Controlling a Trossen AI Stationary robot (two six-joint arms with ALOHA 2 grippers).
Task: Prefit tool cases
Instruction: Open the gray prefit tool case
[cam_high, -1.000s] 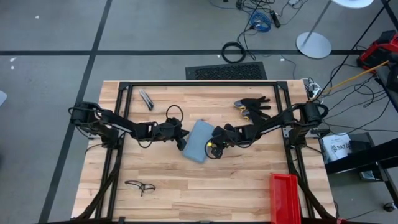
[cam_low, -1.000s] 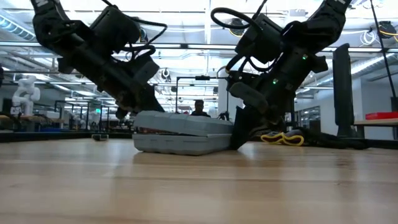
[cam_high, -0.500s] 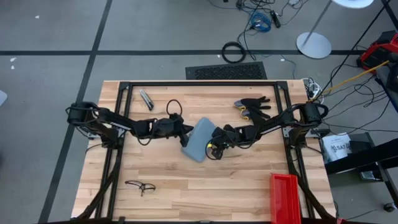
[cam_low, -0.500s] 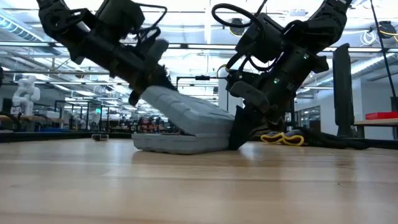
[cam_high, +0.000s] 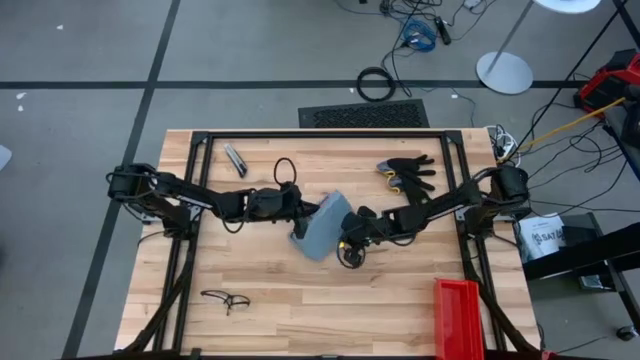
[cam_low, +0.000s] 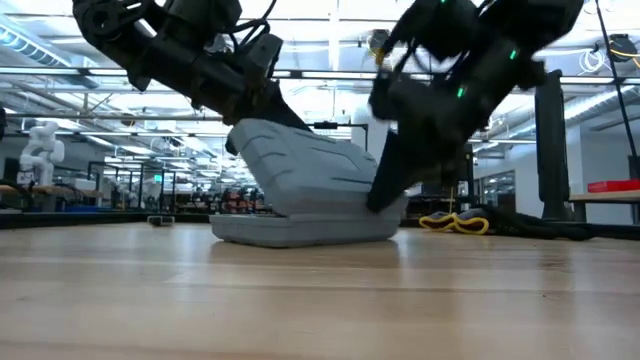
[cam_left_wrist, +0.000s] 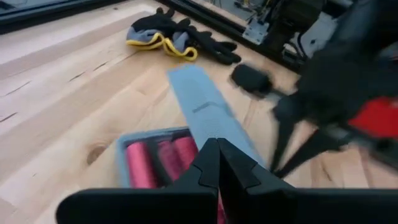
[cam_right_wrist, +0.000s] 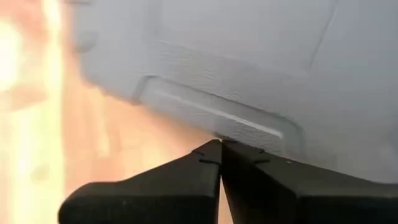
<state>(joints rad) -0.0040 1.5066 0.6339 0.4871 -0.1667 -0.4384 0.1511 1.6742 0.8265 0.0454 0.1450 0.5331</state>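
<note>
Spectacles (cam_high: 227, 298) lying flat near the front edge of the wooden table (cam_high: 300, 320), on the left arm's side. Red bin (cam_high: 458, 318) at the front corner on the right arm's side, well apart from everything else.

Mid-table: tool case (cam_high: 318, 232), blue-grey, partly open. Base flat on the wood, lid (cam_low: 310, 172) tilted up at a slant, high edge toward the left arm, low hinge edge toward the right arm. Red tool handles (cam_left_wrist: 158, 163) visible side by side in the inner tray in the left wrist view.

Left gripper (cam_high: 303, 209) at the raised edge of the lid, fingers pressed fully together, nothing pinched between them; tips against the lid's rim, propping it rather than clamping it. Left arm reaching in fairly level from its side of the table.

Right gripper (cam_high: 345, 238) on the opposite side of the case, fingers also completely closed with nothing between them; tips touching the case's outer shell just beside a recessed moulded panel, near the hinge side, by the right wrist view. Right arm angled steeply down onto it in the low view.

Farther back: black and yellow gloves (cam_high: 405, 170) heaped near the far edge on the right arm's side; small dark hand tool (cam_high: 235, 159) near the far edge on the left arm's side. Neither touching the case.

Beyond the table: large lit hall, ceiling light strips, shelving.
</note>
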